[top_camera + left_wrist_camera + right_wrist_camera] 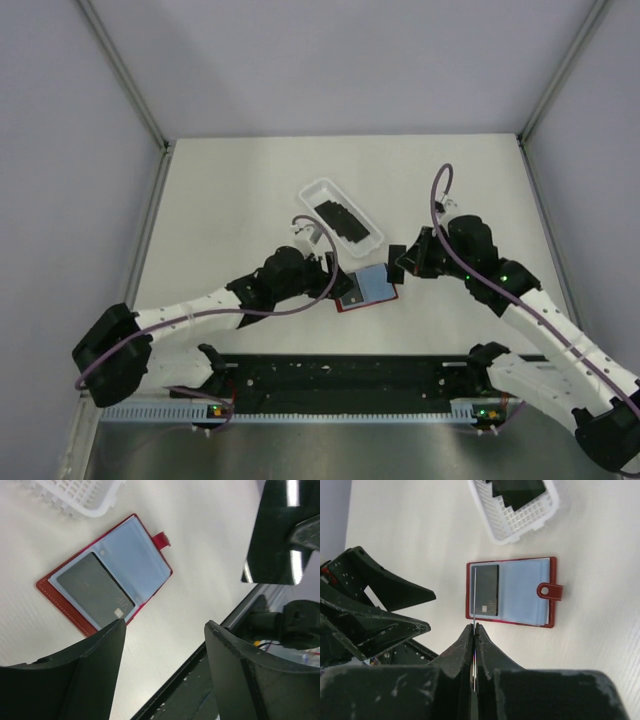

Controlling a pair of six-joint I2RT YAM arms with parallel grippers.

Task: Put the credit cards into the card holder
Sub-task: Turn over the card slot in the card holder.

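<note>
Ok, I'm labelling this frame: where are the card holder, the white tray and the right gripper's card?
card holder (525, 592), right wrist view, pale blue inside page.
white tray (517, 522), right wrist view, bare lattice floor.
held credit card (271, 532), left wrist view, glossy black face.

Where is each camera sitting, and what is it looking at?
Top external: above and behind the arms, looking down on the table; both arms show.
Left wrist: looks down past the open left gripper at the card holder and a held black card.
Right wrist: looks down along the shut right gripper, pinching that card edge-on.
All three share the card holder.
</note>
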